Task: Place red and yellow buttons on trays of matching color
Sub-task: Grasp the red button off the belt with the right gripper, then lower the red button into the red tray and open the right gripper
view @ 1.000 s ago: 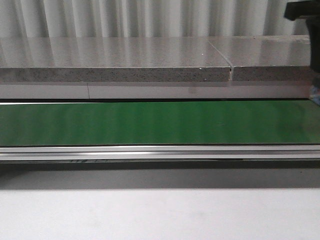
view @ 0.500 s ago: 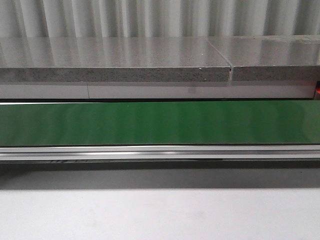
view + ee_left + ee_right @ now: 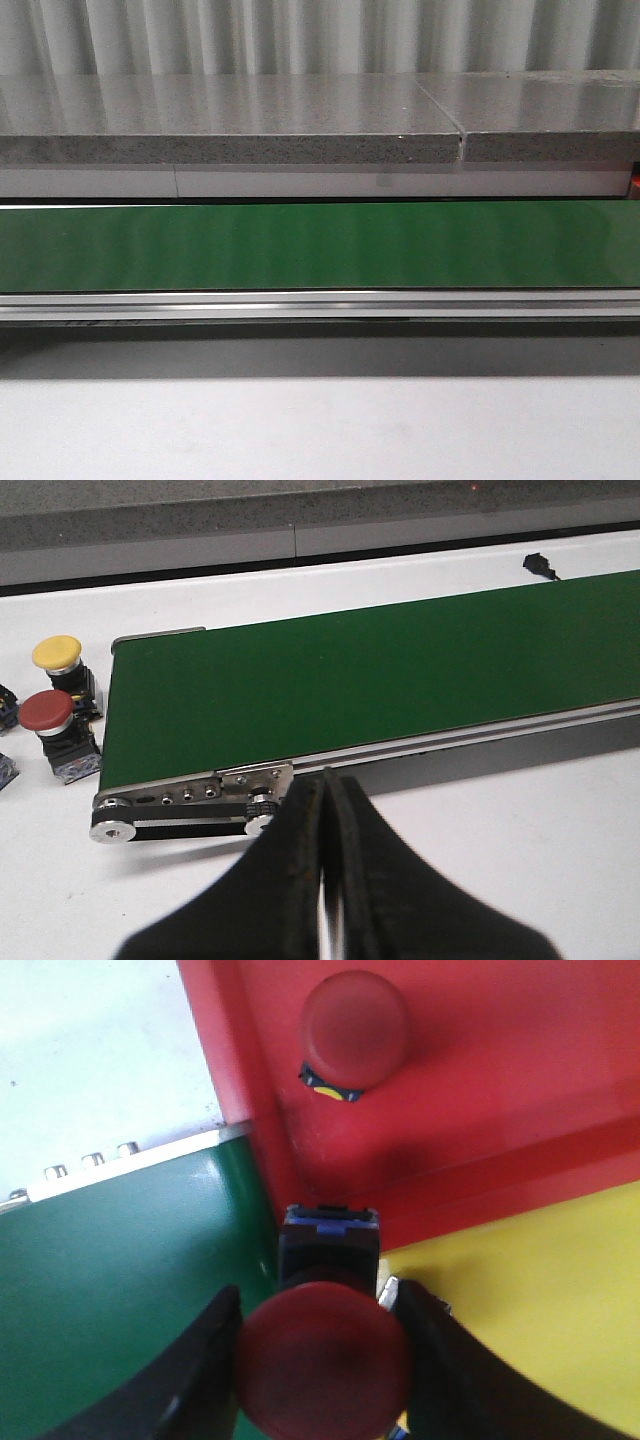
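Note:
My right gripper (image 3: 320,1310) is shut on a red button (image 3: 322,1365), holding it above the corner where the red tray (image 3: 520,1070), the yellow tray (image 3: 540,1300) and the green belt (image 3: 110,1300) meet. Another red button (image 3: 355,1028) stands inside the red tray. My left gripper (image 3: 326,780) is shut and empty, hovering over the white table by the near rail of the conveyor (image 3: 350,680). Past the belt's end stand a yellow button (image 3: 57,653) and a red button (image 3: 47,711) on the table. Neither gripper shows in the front view.
The green conveyor belt (image 3: 320,245) runs across the front view, a grey stone counter (image 3: 230,120) behind it. A belt-end pulley bracket (image 3: 190,798) lies close to my left fingers. A small black object (image 3: 540,565) lies on the table beyond the belt.
In the front view, the dark arm part at the top right corner and the blurred shape at the right edge have left the picture. The belt looks the same.

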Controlling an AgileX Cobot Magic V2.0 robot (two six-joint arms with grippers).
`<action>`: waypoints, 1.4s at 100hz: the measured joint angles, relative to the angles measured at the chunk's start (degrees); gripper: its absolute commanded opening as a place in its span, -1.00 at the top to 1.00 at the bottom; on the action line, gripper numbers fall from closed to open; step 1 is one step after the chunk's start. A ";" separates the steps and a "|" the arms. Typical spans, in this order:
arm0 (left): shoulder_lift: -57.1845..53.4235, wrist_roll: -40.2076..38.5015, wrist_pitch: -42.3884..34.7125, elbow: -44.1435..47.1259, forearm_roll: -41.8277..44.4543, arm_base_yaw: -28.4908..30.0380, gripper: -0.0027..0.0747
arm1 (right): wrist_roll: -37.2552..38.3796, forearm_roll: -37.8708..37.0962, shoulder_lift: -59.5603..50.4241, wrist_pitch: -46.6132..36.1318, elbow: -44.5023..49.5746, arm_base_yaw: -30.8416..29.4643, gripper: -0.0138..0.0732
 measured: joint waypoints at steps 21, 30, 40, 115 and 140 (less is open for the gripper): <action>0.00 0.00 0.00 0.00 0.00 0.00 0.98 | 0.00 0.00 2.54 -2.57 0.00 -0.76 0.21; 0.00 0.00 0.00 0.00 0.00 0.00 0.98 | 0.00 0.00 3.55 -2.91 0.00 -1.76 0.21; 0.00 0.00 0.00 0.00 0.00 0.00 0.98 | 0.00 0.00 4.46 -3.52 0.00 -3.03 0.21; 0.00 0.00 0.00 0.00 -0.01 0.00 0.98 | 0.00 4.50 10.04 -8.57 -0.09 -4.12 0.20; 0.00 0.00 0.00 0.00 -0.01 0.00 0.98 | 0.00 4.52 10.04 -9.03 -0.09 -4.12 -0.33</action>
